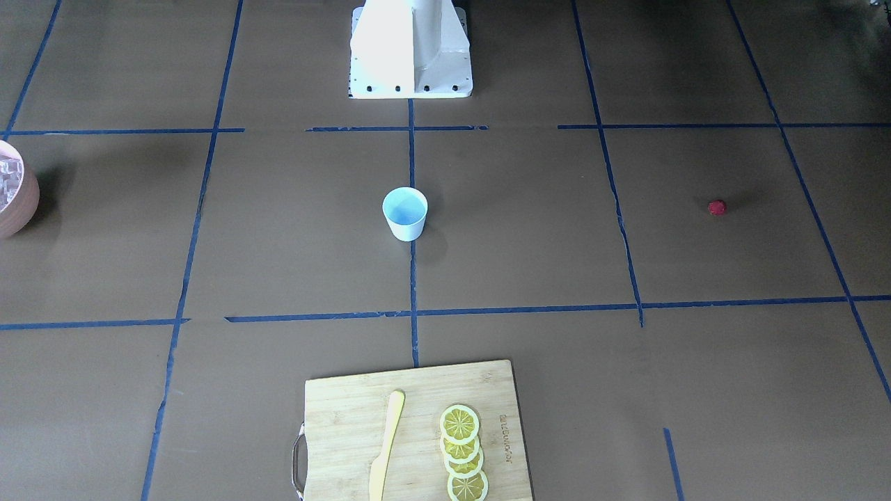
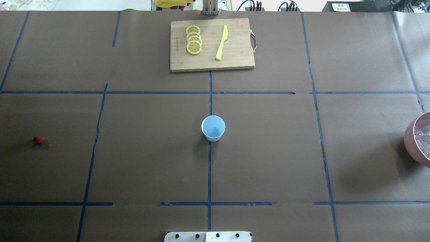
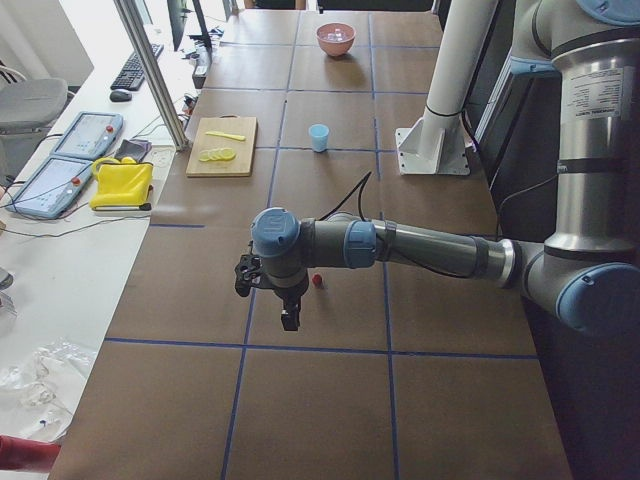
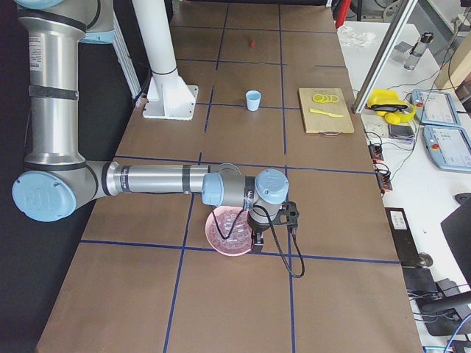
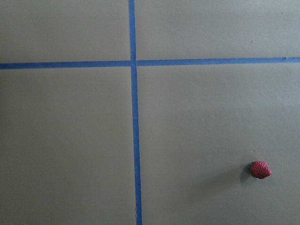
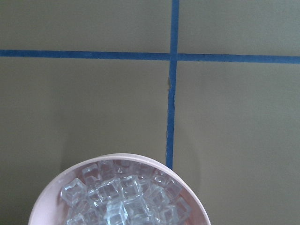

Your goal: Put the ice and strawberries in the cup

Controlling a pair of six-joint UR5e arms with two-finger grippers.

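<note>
Red strawberry [image 2: 39, 139], one only, far left on the desk [image 2: 151, 161], with left gripper [image 3: 289, 320] hanging near it, above the desk; open or closed, cannot tell. At centre, one light blue cup [image 2: 213, 128], seemingly empty. Far right, one pink bowl [image 2: 412, 143] heaped with ice [image 6: 122, 197], too many cubes to count, under right gripper [image 4: 256, 240]; state likewise unclear. Judged as opening step: nothing loaded yet. Next calls for lowering squarely onto tiny berry, pinching gently.
</note>
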